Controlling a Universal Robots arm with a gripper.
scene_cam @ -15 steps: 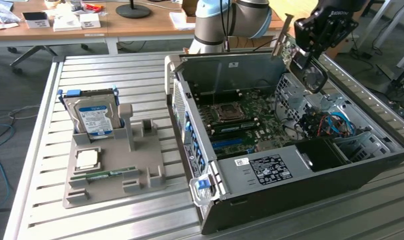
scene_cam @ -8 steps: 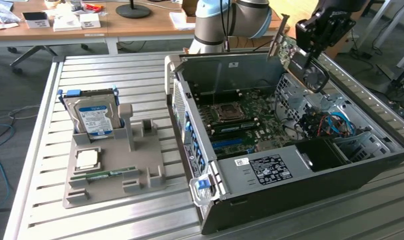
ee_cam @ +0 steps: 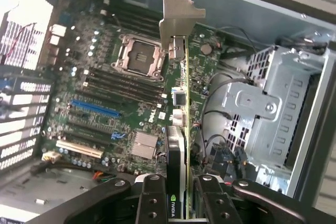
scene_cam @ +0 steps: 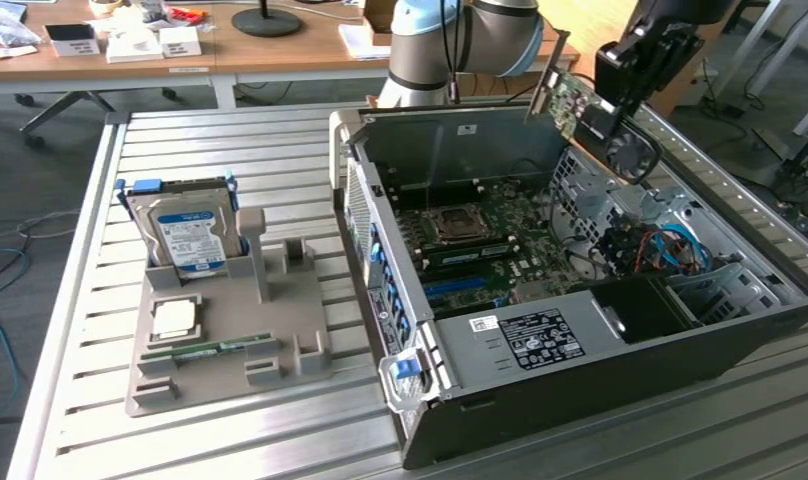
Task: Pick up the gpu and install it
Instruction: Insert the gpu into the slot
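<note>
Clamped on gpu (ee_cam: 184,103) with gripper (ee_cam: 181,198); held edge-on between jaws, bracket (ee_cam: 176,19) farthest from gripper, above motherboard (ee_cam: 105,93) inside open case (scene_cam: 644,350).

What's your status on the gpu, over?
Gripper shut on gpu. Gpu edge-on over open case, above motherboard, not seated. Loose cables close by.
</note>
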